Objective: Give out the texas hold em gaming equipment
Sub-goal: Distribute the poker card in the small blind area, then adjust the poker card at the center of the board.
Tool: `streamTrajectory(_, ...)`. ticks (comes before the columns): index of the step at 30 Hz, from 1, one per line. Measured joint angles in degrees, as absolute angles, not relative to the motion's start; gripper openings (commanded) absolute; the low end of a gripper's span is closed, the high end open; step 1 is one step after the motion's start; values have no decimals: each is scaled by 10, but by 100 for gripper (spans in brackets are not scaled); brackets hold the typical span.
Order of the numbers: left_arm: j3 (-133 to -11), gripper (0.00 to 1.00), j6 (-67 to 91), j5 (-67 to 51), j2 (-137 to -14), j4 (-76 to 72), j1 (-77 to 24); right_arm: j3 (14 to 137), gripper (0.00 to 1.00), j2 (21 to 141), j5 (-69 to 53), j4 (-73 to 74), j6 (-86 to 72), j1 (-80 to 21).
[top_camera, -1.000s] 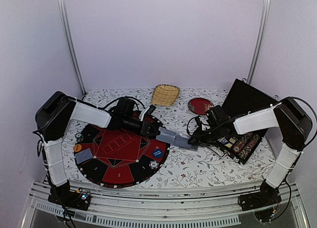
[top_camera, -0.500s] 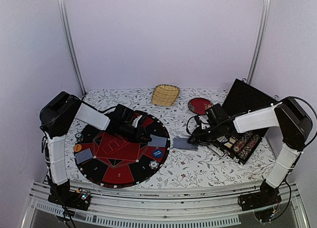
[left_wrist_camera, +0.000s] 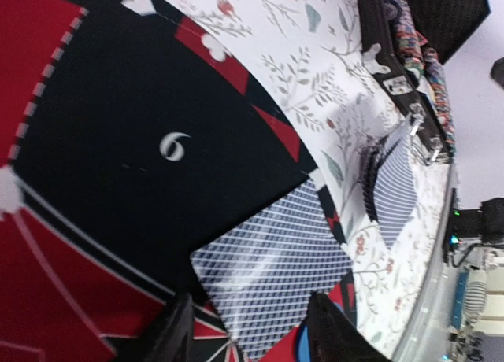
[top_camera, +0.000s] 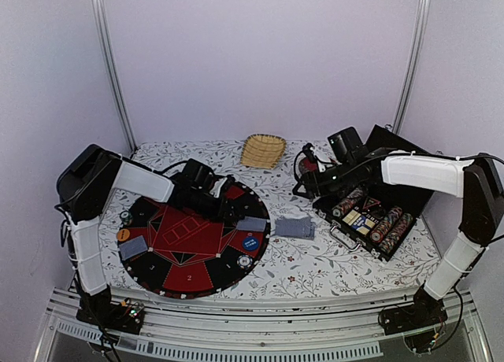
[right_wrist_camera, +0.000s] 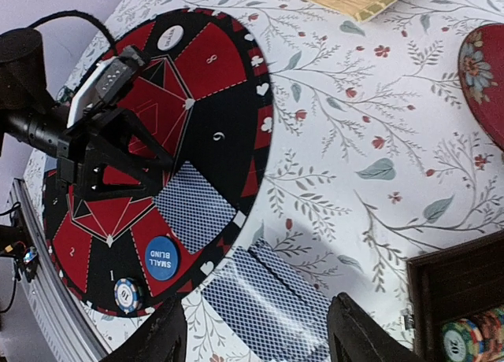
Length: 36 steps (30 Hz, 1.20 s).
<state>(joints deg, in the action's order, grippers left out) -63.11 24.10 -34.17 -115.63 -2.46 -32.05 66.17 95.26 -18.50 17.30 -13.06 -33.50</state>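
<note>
- Card (left_wrist_camera: 272,271): small rectangle, back up, fine blue-grey crosshatch with a thin pale edge. It lies flat near the right rim of the round mat (top_camera: 189,240), in the black wedge next to the "6". In the top view its long side runs roughly left to right.
- Left gripper (left_wrist_camera: 250,303): parted fingers straddle the card's near end and grip nothing; the card rests on the mat.
- Deck (top_camera: 294,227): a thick stack with the same backs, slightly fanned, on the bench (top_camera: 331,264) just off the mat's right edge. Its long axis also runs left to right.
- Right gripper (right_wrist_camera: 252,323): fingers wide apart and empty, up over the bench, well clear of the deck.
- Blue "SMALL BLIND" button (right_wrist_camera: 160,257) and a dark striped chip (right_wrist_camera: 126,294): both round and flat, near the mat's front-right rim.
- Second card (top_camera: 131,247) and an orange button (top_camera: 123,235): at the mat's left side.
- Mat: matte red and black wedges with white numerals.
- Bench: covered with a floral cloth.
- Black case (top_camera: 390,142): open on the right, with chips in rows.
</note>
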Motion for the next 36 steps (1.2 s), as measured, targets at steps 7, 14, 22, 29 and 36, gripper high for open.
streamTrajectory(7, -634, 51, 239, -264, -1105, 12, -336, 703, 60, 966, -161, 239, -106, -306)
streamTrajectory(14, -700, 31, 235, -263, -1138, 20, -414, 712, 36, 1024, -139, 275, -124, -304)
streamTrajectory(22, -759, 24, 231, -249, -1221, 55, -424, 589, 20, 939, -72, 271, -211, -312)
streamTrajectory(29, -793, 22, 218, -230, -1230, 79, -433, 547, 13, 946, -47, 267, -254, -339)
streamTrajectory(36, -820, 22, 207, -226, -1245, 100, -442, 546, 11, 989, -53, 233, -263, -343)
